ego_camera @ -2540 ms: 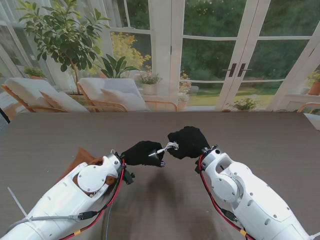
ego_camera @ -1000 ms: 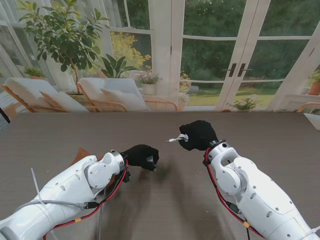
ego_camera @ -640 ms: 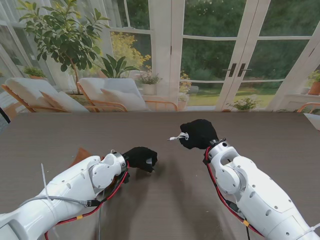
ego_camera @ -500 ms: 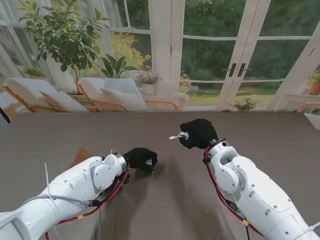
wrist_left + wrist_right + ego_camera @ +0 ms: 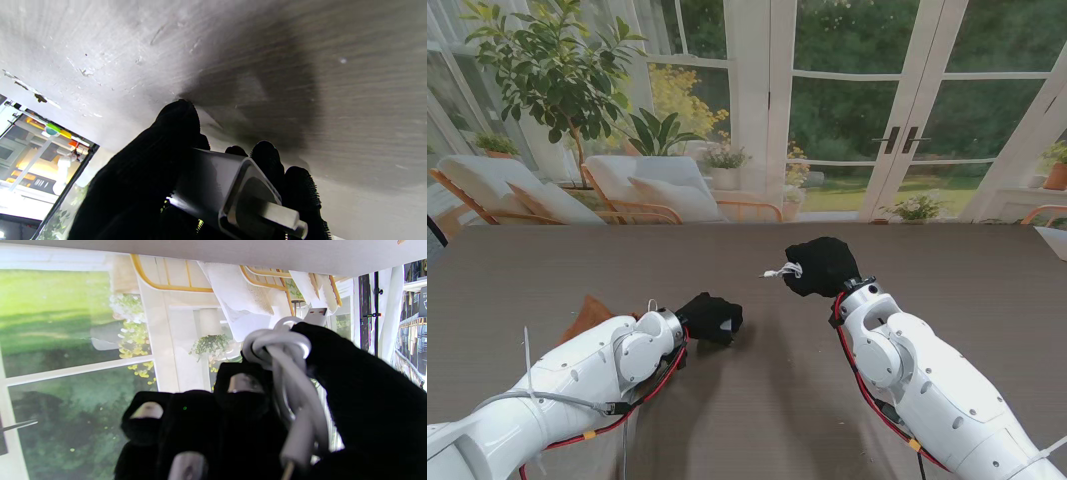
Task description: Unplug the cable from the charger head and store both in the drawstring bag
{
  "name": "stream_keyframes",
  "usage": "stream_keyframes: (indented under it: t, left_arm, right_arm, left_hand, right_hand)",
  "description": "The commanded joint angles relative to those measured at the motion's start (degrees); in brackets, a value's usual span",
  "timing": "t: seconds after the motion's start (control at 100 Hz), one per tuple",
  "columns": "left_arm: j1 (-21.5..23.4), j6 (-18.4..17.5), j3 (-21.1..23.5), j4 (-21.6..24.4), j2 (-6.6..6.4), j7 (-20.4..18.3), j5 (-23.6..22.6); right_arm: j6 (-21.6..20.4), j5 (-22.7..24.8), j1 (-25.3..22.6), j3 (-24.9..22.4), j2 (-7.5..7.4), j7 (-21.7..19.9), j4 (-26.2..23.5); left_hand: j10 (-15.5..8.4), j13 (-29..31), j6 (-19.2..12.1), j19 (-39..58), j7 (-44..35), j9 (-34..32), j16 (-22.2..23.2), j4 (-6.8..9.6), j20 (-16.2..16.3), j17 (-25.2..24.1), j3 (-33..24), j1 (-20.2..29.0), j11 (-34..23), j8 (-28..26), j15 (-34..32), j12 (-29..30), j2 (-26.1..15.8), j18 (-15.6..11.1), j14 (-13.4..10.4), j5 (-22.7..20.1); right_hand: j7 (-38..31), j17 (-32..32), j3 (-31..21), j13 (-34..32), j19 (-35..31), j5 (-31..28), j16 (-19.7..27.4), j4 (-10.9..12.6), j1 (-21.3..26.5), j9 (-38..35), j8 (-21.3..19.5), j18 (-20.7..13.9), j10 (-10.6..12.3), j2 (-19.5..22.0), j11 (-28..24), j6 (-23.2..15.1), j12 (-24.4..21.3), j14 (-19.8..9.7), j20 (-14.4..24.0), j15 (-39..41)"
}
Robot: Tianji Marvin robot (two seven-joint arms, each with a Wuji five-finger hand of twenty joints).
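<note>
My left hand (image 5: 710, 318) in its black glove is shut on the white charger head (image 5: 230, 190), low over the table; the head's metal prong sticks out past my fingers. My right hand (image 5: 824, 268) is shut on the coiled white cable (image 5: 287, 366), and its USB plug end (image 5: 777, 272) pokes out toward the left. Cable and charger head are apart, a hand's width of table between them. A brown drawstring bag (image 5: 587, 315) lies on the table to the left, mostly hidden behind my left forearm.
The dark wood-grain table (image 5: 757, 400) stretches all round both hands. A black object (image 5: 432, 235) shows at the far left edge, and a pale object (image 5: 1055, 238) sits at the far right edge. Windows and patio chairs lie beyond.
The cable and charger head came apart. My left hand drew back toward me and left with the head; my right hand moved away with the cable, then held still.
</note>
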State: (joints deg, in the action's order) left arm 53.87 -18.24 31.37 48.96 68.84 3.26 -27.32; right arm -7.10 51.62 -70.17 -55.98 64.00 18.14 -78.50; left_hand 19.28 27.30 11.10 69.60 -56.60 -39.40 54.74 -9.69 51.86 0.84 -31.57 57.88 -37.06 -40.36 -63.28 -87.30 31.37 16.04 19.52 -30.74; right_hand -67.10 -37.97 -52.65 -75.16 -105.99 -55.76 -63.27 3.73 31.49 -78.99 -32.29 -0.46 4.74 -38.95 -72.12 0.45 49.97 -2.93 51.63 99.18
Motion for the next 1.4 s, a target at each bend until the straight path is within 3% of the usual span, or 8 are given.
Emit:
stream_keyframes:
  t: [0.0, 0.28, 0.37, 0.45, 0.62, 0.85, 1.09, 1.39]
  left_arm:
    - [-0.34, 0.67, -0.35, 0.55, 0.27, -2.1, 0.22]
    - [-0.57, 3.08, -1.47, 1.03, 0.14, -5.42, 1.94]
    - [-0.49, 3.37, -1.41, 1.37, 0.02, -5.67, 1.92]
    - [-0.51, 3.41, -1.46, 1.45, -0.07, -5.69, 1.7]
    - [-0.45, 4.13, -1.52, 2.37, -0.57, -7.27, 1.78]
    - [-0.58, 4.42, -2.11, 2.18, -0.62, -8.8, 2.81]
    - [-0.76, 4.62, -2.59, 1.81, -0.66, -10.64, 4.25]
    - [-0.92, 6.25, -3.43, 2.27, -1.07, -13.54, 5.44]
  right_arm:
    - [0.19, -0.01, -0.03, 0.15, 0.34, -0.42, 0.07]
    - [0.57, -0.4, -0.03, 0.04, 0.47, -0.07, 0.42]
    - [0.64, -0.53, -0.04, 0.07, 0.53, 0.09, 0.42]
    - [0.68, -0.62, -0.06, 0.09, 0.56, 0.13, 0.38]
    - [0.86, -0.8, -0.13, 0.02, 0.59, 0.0, 0.23]
    - [0.82, -0.85, -0.23, -0.03, 0.58, -0.16, 0.1]
    - [1.04, -1.21, -0.38, -0.08, 0.7, 0.0, -0.06]
    - [1.32, -1.26, -0.56, -0.25, 0.7, -0.05, -0.23]
  left_hand:
    - [-2.77, -2.62, 1.89, 0.27, 0.8, 1.28, -1.22, 1.05, -0.7, -2.05, -6.67, 5.51, 1.35, 0.81, 2.53, 0.21, -5.99, -4.4, 0.15, 1.67]
    - [-1.6, -9.83, 3.31, -4.76, 4.68, 10.38, -4.63, 1.72, -5.92, -5.91, -4.75, 4.07, 4.29, 0.42, 10.63, 5.76, -6.65, -5.57, -0.73, 5.88]
    - [-1.3, -11.17, 3.56, -9.77, 6.35, 13.06, -7.12, 1.79, -8.14, -5.7, -5.04, 3.17, 5.51, 0.96, 15.52, 12.6, -6.58, -5.44, -0.82, 6.45]
    - [-1.21, -12.26, 3.8, -14.53, 11.24, 15.58, -9.65, 1.87, -9.25, -5.52, -7.81, 0.34, 6.16, 2.02, 20.45, 29.83, -6.9, -5.4, -1.12, 5.75]
    - [-1.03, -16.47, 5.31, -31.28, 15.96, 20.06, -17.53, 2.41, -14.32, -5.39, -10.73, -0.53, 18.14, 2.02, 34.95, 46.27, -7.93, -5.9, -3.23, 6.25]
    - [-1.01, -17.0, 7.35, -39.04, 28.24, 19.57, -18.88, 6.1, -11.15, -5.65, -12.12, -4.63, 21.04, 9.14, 40.45, 50.04, -11.94, -6.25, -3.6, 4.61]
    - [-1.38, -19.11, 8.07, -49.11, 45.93, 21.28, -20.8, 6.33, -11.34, -6.36, -9.97, -4.74, 25.49, 19.81, 46.62, 53.28, -12.97, -7.6, -4.88, 6.19]
    - [-2.06, -22.95, 6.97, -56.88, 48.72, 25.89, -17.57, 6.62, -6.36, -6.6, -6.52, -4.38, 26.59, 18.58, 48.31, 49.86, -14.69, -10.23, -6.23, 8.96]
  right_hand:
    - [-4.07, -31.65, -5.46, -0.55, -13.75, -1.28, -0.8, 5.13, 4.31, -4.13, -2.25, -5.39, -6.63, 4.1, -5.15, -4.71, 0.33, -9.76, 2.13, 3.79]
    - [-4.17, -31.64, -5.38, -0.54, -13.66, -1.15, -0.8, 5.16, 4.45, -4.14, -2.13, -5.22, -6.63, 4.27, -5.13, -4.62, 0.38, -9.55, 2.01, 3.83]
    - [-4.21, -31.64, -5.23, -0.54, -13.67, -1.07, -0.8, 5.09, 4.35, -4.14, -2.12, -5.18, -6.63, 4.19, -5.12, -4.59, 0.39, -9.5, 1.98, 3.84]
    - [-4.23, -31.65, -5.21, -0.54, -13.7, -1.01, -0.8, 5.09, 4.34, -4.14, -2.09, -5.15, -6.63, 4.23, -5.12, -4.58, 0.4, -9.46, 1.96, 3.85]
    - [-4.34, -31.65, -5.06, -0.54, -13.73, -0.76, -0.77, 4.94, 4.64, -4.11, -2.1, -5.13, -6.75, 4.55, -4.99, -4.47, 0.37, -9.38, 1.91, 3.84]
    - [-4.45, -31.64, -4.86, -0.54, -13.76, -0.6, -0.75, 4.78, 4.74, -4.14, -2.02, -5.06, -6.8, 4.58, -4.9, -4.49, 0.37, -9.35, 1.86, 3.86]
    - [-4.58, -31.65, -4.81, -0.53, -13.86, -0.5, -0.76, 4.74, 4.73, -4.14, -1.94, -4.98, -6.68, 4.71, -4.9, -4.51, 0.39, -9.28, 1.83, 3.9]
    - [-4.7, -31.65, -4.79, -0.53, -13.89, -0.42, -0.76, 4.72, 4.81, -4.14, -1.86, -4.96, -6.79, 4.78, -4.89, -4.46, 0.42, -9.22, 1.77, 3.91]
